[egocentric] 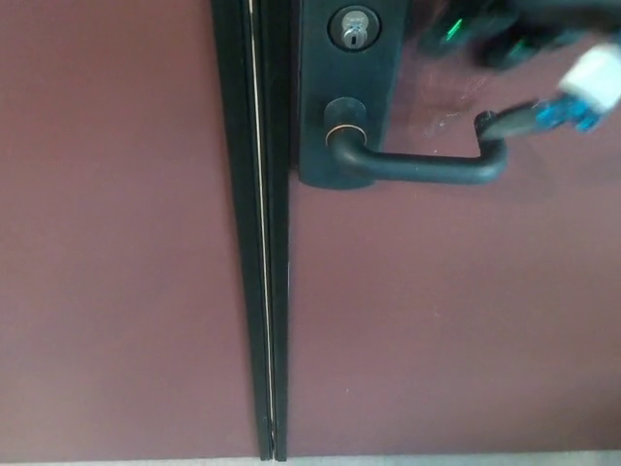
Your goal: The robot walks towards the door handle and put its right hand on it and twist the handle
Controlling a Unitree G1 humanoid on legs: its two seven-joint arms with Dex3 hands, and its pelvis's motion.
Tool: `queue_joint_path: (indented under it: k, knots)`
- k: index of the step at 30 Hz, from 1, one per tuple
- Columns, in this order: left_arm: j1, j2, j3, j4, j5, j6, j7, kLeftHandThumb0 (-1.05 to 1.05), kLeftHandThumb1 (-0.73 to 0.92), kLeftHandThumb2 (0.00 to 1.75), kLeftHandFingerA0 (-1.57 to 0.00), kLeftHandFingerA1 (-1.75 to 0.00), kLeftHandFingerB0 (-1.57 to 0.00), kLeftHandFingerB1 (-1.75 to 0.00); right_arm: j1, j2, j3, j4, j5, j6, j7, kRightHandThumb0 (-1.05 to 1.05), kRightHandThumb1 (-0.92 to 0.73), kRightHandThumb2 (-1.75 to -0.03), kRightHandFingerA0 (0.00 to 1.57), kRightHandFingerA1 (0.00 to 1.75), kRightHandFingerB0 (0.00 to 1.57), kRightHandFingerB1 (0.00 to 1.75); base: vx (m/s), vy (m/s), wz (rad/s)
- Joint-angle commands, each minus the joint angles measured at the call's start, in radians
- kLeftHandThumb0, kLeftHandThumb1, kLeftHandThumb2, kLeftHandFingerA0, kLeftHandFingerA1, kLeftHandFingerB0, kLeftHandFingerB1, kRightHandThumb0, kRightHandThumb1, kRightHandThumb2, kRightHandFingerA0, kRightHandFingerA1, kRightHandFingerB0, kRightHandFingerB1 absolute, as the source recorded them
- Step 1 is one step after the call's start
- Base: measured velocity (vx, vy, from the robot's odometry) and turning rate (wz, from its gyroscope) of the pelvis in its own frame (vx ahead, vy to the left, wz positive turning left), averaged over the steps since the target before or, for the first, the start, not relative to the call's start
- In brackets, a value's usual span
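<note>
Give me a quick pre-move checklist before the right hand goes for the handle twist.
1. Door handle in view, lever level: ok.
2. Right hand resting on the lever: not ok, it sits above it near the top edge, only one fingertip by the lever's end.
3. Hand open or shut: open, mostly cropped.
4. Keyhole clear of the hand: ok.
5. Door latched or locked: cannot tell.
6. Left hand clear: not in view.
</note>
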Motion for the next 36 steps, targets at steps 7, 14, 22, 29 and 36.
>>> queue_joint_path:
  k: [7,14,22,29,36]
  knots:
    - [0.016,0.011,-0.002,-0.001,0.011,-0.013,-0.001,-0.08,0.7,0.6,-0.5,-0.45,-0.41,-0.4,0.322,-0.171,-0.601,-0.422,0.243,0.047,0.082,-0.85,-0.6,-0.59,0.05,0.24,0.14,0.26,0.0,0.0,0.0]
    - [0.017,0.012,0.001,-0.004,0.007,-0.009,-0.015,-0.08,0.7,0.6,-0.49,-0.45,-0.41,-0.4,0.71,-0.026,-1.155,-0.716,0.392,0.056,0.286,-0.79,-0.48,-0.84,0.06,0.24,0.1,0.27,0.0,0.0,0.0]
    - [0.019,0.009,0.003,-0.009,0.004,-0.014,-0.018,-0.08,0.7,0.6,-0.49,-0.45,-0.41,-0.4,1.178,0.255,-1.521,-0.688,0.53,-0.017,0.369,-0.7,-0.44,-0.8,0.04,0.29,0.09,0.27,0.0,0.0,0.0]
    - [0.015,0.006,0.007,-0.005,0.002,-0.011,-0.017,-0.08,0.7,0.6,-0.48,-0.45,-0.41,-0.4,1.406,0.426,-1.433,-0.567,0.531,-0.189,0.237,-0.71,-0.45,-0.77,0.05,0.37,0.1,0.28,0.0,0.0,0.0]
    - [0.009,-0.008,0.0,-0.015,0.007,-0.014,-0.014,-0.08,0.7,0.6,-0.49,-0.45,-0.41,-0.4,1.483,0.464,-0.844,-0.049,0.003,-0.369,-0.333,-0.34,-0.36,-0.93,0.01,0.49,0.0,0.47,0.0,0.0,0.0]
